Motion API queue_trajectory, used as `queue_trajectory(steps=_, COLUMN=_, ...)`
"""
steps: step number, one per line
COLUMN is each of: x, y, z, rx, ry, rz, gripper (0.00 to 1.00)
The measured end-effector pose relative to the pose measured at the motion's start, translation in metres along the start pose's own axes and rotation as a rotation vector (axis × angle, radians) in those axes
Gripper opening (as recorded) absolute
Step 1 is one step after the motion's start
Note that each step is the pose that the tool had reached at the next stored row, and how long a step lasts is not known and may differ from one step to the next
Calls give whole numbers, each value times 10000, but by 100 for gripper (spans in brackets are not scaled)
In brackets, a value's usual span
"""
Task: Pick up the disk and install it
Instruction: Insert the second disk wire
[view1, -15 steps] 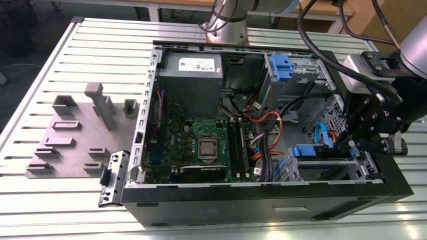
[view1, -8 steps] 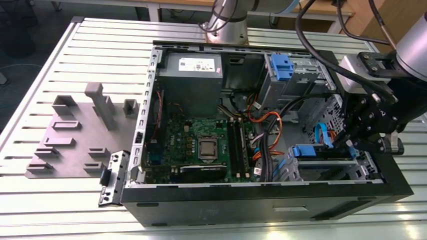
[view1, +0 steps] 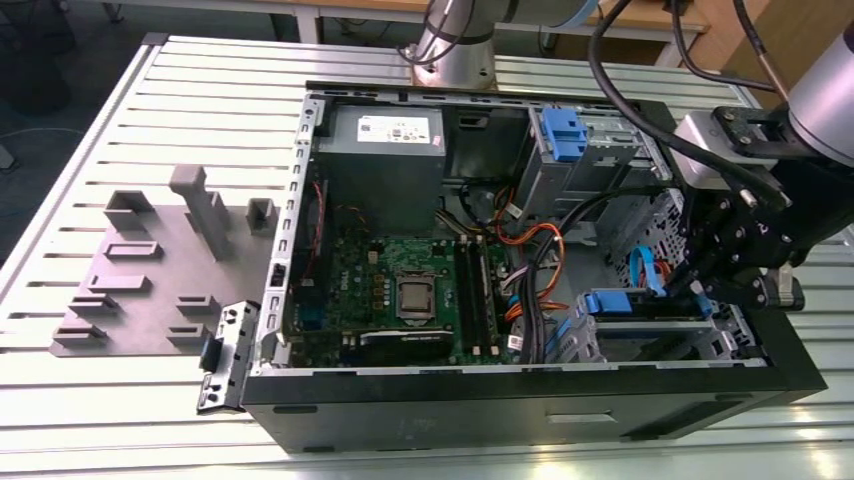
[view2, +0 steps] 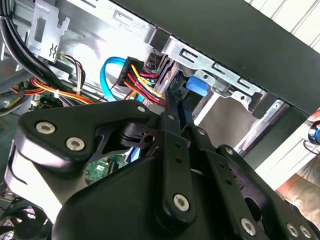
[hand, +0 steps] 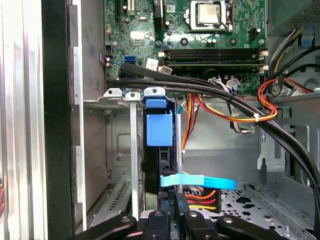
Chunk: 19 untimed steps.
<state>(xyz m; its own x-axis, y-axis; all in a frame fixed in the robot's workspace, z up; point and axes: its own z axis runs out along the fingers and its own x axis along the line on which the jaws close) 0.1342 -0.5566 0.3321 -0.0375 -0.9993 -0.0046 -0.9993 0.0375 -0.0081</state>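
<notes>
Disk (hand: 159, 131) seated on edge in lower drive cage (hand: 118, 93), blue tab just ahead of gripper (hand: 176, 212); fingers pressed together at its rear edge, grip itself hard to confirm. Exterior view adds second blue-tabbed caddy (view1: 563, 135) and power supply (view1: 383, 128), sticker print unreadable. Motherboard (hand: 210, 30) beyond cage.

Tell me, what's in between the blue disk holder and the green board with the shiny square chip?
In the first wrist view, thick black cables and a red-orange-yellow wire bundle cross between the disk and the green motherboard.
</notes>
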Motion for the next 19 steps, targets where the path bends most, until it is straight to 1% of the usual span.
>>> queue_trajectory(steps=3, x=0, y=0, z=2, rx=0, ry=-7, rz=0, gripper=17)
queue_trajectory(steps=5, x=0, y=0, z=-13, rx=-2, ry=-15, rz=1, gripper=17)
queue_trajectory(steps=7, x=0, y=-1, z=-36, rx=-2, ry=-6, rz=2, gripper=17)
queue_trajectory(steps=19, x=12, y=-3, z=-33, rx=-2, ry=-8, rz=0, gripper=17)
